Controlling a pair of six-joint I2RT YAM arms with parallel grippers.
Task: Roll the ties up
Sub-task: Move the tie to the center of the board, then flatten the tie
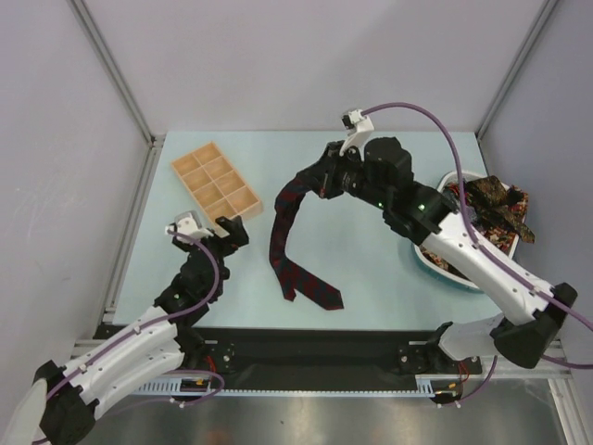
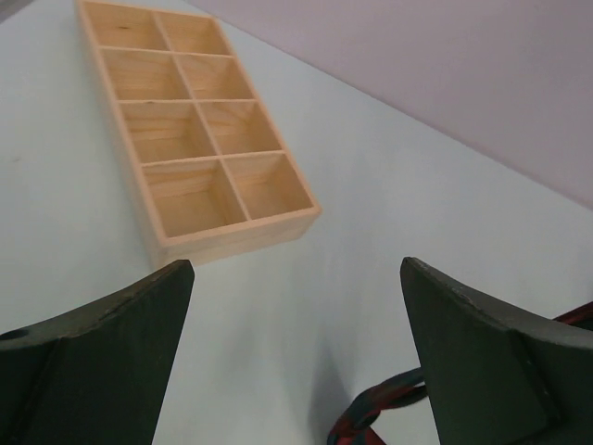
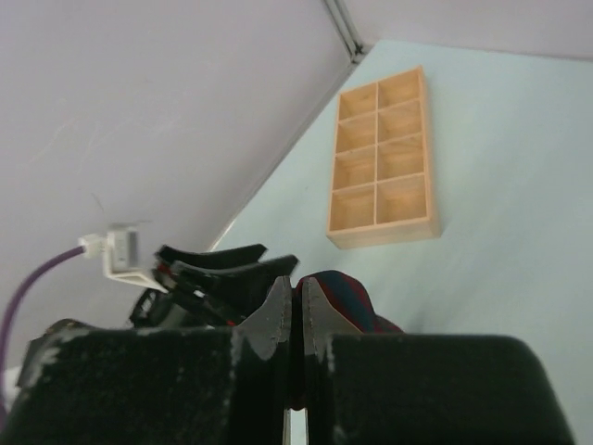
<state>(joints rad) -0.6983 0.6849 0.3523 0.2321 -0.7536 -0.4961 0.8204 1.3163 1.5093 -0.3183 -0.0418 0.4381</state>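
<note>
The striped tie (image 1: 278, 234) is out in the middle of the table (image 1: 384, 283), dark navy with red diagonals. Its wide pointed end lies flat toward the near edge, and the rest runs away from the arms in a long line. The far end comes up off the surface, curving over to the right gripper (image 1: 312, 182), whose jaws are pinched tight on it. From the right wrist view the two fingers are pressed together with a fold of red and navy cloth bunched just past the tips.

Over to the left gripper (image 1: 232, 230): jaws spread wide, nothing between them. It hovers well above the table, just left of the tie's middle stretch, near it but apart (the left wrist view catches a loop of the striped cloth at the bottom, by the right-hand finger).

Beyond that gripper sits the wooden tray (image 1: 215, 182), eight compartments in two rows, set at an angle on the far left of the table and well apart from the tie.

On the right side, a pale bowl (image 1: 441, 267) holds the other ties (image 1: 496, 209), a heap of brown, gold and dark red patterns spilling over its far rim, with the right arm passing over it.
</note>
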